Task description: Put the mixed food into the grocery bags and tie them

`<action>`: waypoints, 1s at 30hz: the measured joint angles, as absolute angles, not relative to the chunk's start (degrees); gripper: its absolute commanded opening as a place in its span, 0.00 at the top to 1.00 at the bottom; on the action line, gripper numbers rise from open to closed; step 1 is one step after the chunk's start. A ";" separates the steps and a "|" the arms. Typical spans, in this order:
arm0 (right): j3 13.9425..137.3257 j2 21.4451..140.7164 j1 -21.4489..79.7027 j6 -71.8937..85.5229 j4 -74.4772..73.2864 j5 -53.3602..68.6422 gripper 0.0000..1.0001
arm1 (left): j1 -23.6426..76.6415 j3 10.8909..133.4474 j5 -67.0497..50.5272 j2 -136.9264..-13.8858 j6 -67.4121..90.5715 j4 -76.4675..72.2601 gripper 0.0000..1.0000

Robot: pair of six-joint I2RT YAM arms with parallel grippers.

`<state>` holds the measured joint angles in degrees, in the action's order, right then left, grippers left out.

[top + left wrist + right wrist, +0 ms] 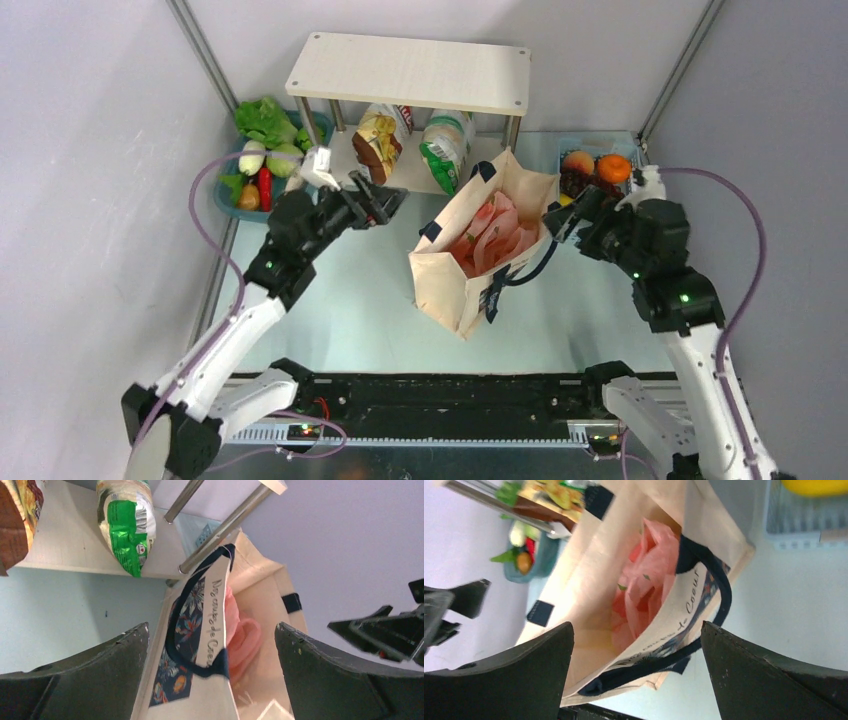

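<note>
The beige canvas tote with navy handles stands open mid-table, and the pink plastic bag sits inside it. My left gripper hovers open just left of the tote's rim, holding nothing; the left wrist view shows the floral panel and the pink bag between its fingers. On the tote's right side my right gripper also stands open and empty, looking into the tote at the pink bag. A brown-yellow crisp packet leans under the shelf.
A white shelf stands at the back, with a green-and-white packet beneath it. At the back left a teal basket holds vegetables, including a white radish. A blue basket at back right holds fruit.
</note>
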<state>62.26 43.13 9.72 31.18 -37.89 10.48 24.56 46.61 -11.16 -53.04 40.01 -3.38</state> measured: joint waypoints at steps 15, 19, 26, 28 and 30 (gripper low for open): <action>58.54 52.82 27.64 48.49 -43.92 -13.19 0.62 | 35.18 68.25 -8.27 -82.96 28.84 8.45 0.29; 57.95 52.47 28.10 49.54 -43.90 -13.15 0.99 | 35.94 72.47 -11.99 -88.23 26.68 10.28 0.91; 57.74 49.34 28.60 46.30 -42.68 -8.21 1.00 | 37.80 74.94 -15.27 -89.12 22.50 11.31 1.00; 57.69 48.36 29.41 45.45 -42.48 -7.01 1.00 | 39.48 73.10 -11.57 -85.91 20.43 11.81 1.00; 57.19 47.18 30.33 44.88 -42.30 -6.70 1.00 | 42.44 70.57 -5.82 -81.49 18.39 12.47 1.00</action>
